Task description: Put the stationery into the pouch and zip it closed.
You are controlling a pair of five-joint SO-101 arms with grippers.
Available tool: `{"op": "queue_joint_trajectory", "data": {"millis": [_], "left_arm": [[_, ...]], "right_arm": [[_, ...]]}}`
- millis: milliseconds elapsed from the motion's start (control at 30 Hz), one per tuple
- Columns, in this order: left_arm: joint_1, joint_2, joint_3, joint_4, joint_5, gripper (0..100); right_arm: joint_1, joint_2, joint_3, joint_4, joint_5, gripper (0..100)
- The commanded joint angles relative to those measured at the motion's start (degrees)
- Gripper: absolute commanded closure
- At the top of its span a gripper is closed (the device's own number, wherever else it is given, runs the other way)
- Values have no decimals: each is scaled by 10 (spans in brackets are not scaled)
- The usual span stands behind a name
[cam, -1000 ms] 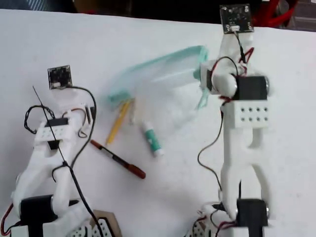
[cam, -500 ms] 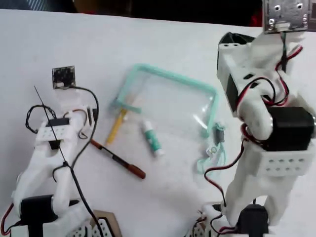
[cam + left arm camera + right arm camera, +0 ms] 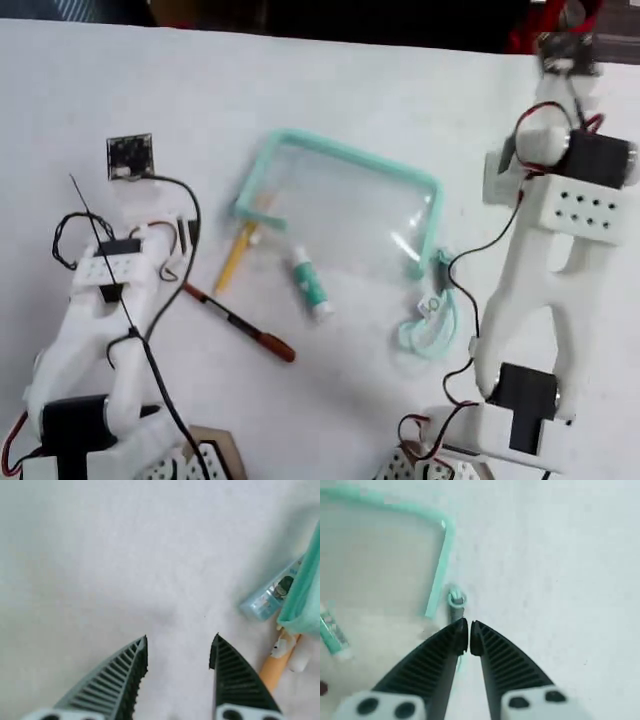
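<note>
Pencil, glue stick and red pen lie by the clear, green-edged pouch, flat mid-table. Left gripper is wide open, empty; right gripper pinched together, empty, by the zip pull.

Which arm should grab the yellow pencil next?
Left, likely. Its gripper is open close to the yellow pencil; the right gripper is shut, across the pouch by the zip pull.
</note>
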Motion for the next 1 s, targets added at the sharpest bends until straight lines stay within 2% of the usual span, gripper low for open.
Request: {"op": "queue_joint_trajectory", "data": {"millis": [0,167,433,567,767,967], "left_arm": [[7,-6,-6,-1,-5,789],[12,-6,-6,-1,-5,789],[12,-6,-6,-2,-5,789],[13,-6,-6,-2,-5,789],[13,-6,-6,-2,-5,789],[13,-6,-6,-2,-5,789]], "right_arm": [[10,-5,90,-22,36,978],[23,-5,213,-137,65,978],[18,-5,363,-264,84,978],[19,-5,375,-271,98,962],[-12,-2,397,-273,115,808],[-73,-5,450,-295,113,808]]}}
